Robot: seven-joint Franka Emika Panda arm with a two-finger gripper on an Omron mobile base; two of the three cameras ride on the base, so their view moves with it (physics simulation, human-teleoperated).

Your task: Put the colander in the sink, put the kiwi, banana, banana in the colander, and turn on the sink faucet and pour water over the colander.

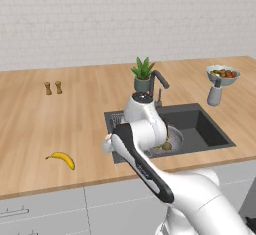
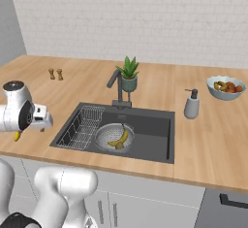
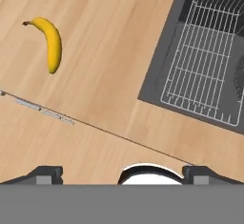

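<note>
A bright yellow banana point(image 3: 51, 44) lies on the wooden counter left of the sink point(image 2: 155, 125), also seen as banana point(image 1: 61, 159). The grey colander point(image 2: 107, 134) sits in the sink beside the wire rack point(image 2: 82, 125). Inside it lie the other banana point(image 2: 122, 138) and the brown kiwi point(image 2: 119, 145). The kiwi point(image 1: 167, 146) shows past my arm. The dark faucet point(image 2: 116, 84) stands behind the basin, and no water is visible. My gripper point(image 3: 125, 174) hangs open and empty over the counter's front edge, between the loose banana and the sink.
A potted plant point(image 2: 128, 74) stands behind the faucet. A soap dispenser point(image 2: 192, 104) and a pale-blue fruit bowl point(image 2: 225, 87) sit to the right of the sink. Two small shakers point(image 1: 52, 87) stand far left. Cabinet drawers run below the counter edge point(image 3: 43, 111).
</note>
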